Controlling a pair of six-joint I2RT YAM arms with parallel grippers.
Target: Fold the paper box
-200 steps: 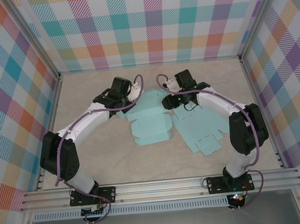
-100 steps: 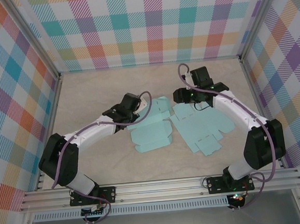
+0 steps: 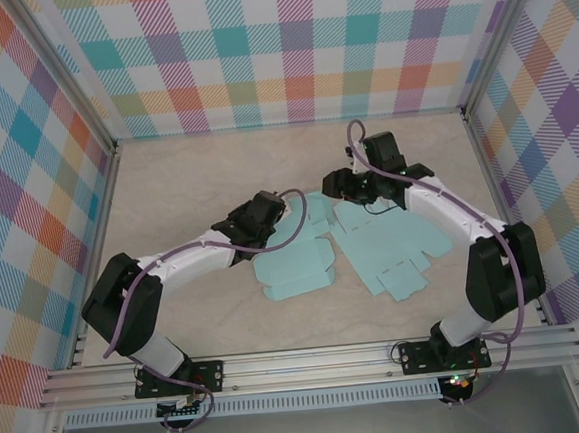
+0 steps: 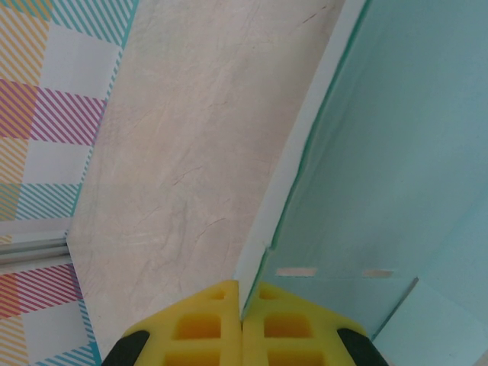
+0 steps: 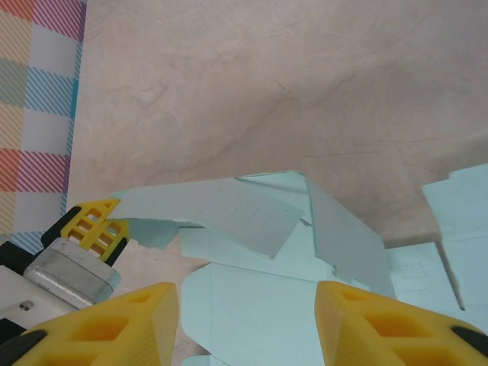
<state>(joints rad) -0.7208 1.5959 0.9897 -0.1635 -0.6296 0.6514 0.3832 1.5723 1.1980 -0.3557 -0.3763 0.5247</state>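
I keep left jaws clenched on the paper box [image 3: 291, 266] flap, dragging it nearer — right jaws, released, return; folding barely started.

"Where did the left tool [image 4: 242, 299] go?"

"It slid closer to us. A moment ago it sat at the far left corner of the paper box [image 3: 294, 271]. Now it is over the box's left side, and its arm is drawn in a little."

"And the right tool [image 5: 245, 297]?"

"It moved off to the right, then came back a little. Its elbow swung out to the right too."

"Did the paper move?"

"Yes. The paper box slid a bit toward the near edge of the table [image 3: 187, 184]. Its far flap was held up before, and now it still looks bent up."
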